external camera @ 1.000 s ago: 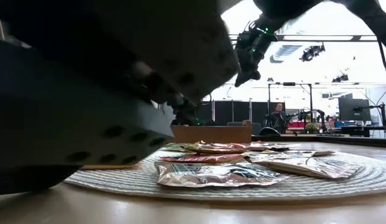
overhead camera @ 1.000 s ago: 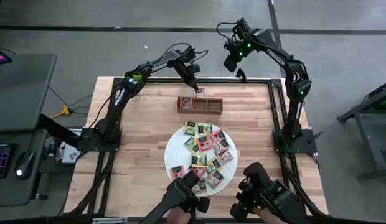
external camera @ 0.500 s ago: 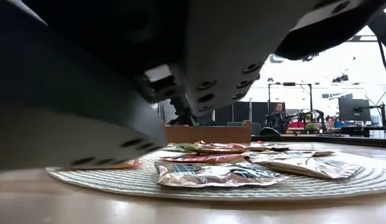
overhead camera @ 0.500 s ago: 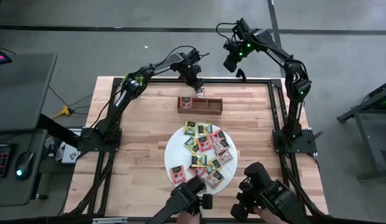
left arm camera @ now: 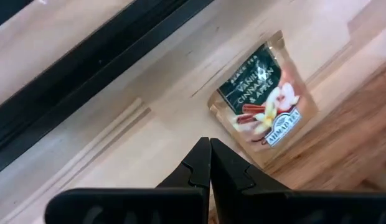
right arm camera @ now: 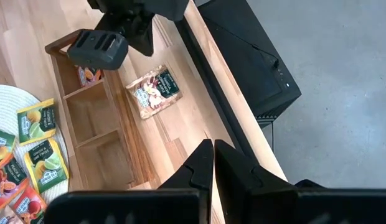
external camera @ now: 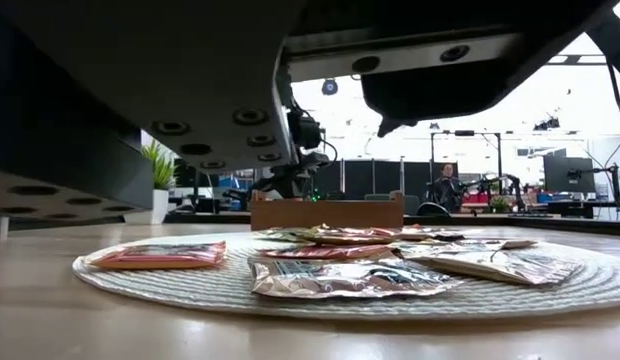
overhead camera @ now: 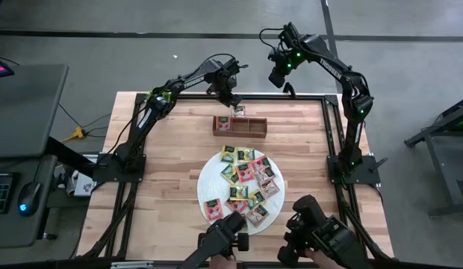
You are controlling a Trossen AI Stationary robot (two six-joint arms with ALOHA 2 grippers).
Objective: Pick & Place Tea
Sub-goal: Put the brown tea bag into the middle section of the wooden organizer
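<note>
Nearby, glossy square tea packet (left arm camera: 263,96) flat on pale wood, left claw (left arm camera: 210,163) together, right claw (right arm camera: 213,163) together.

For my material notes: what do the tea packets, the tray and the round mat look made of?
Tea packets: likely foil or plastic film, glossy and crinkled with bright highlights. Tray: apparently wood, brown, matte, visible grain. Round mat: white woven fibre or cord in concentric ribs; the exact material is unclear.

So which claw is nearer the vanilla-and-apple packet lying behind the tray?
Left. The left claw, shut, is just above the packet on the table beyond the wooden tray. The right claw, also shut, is raised off to the packet's right, clearly farther.
</note>
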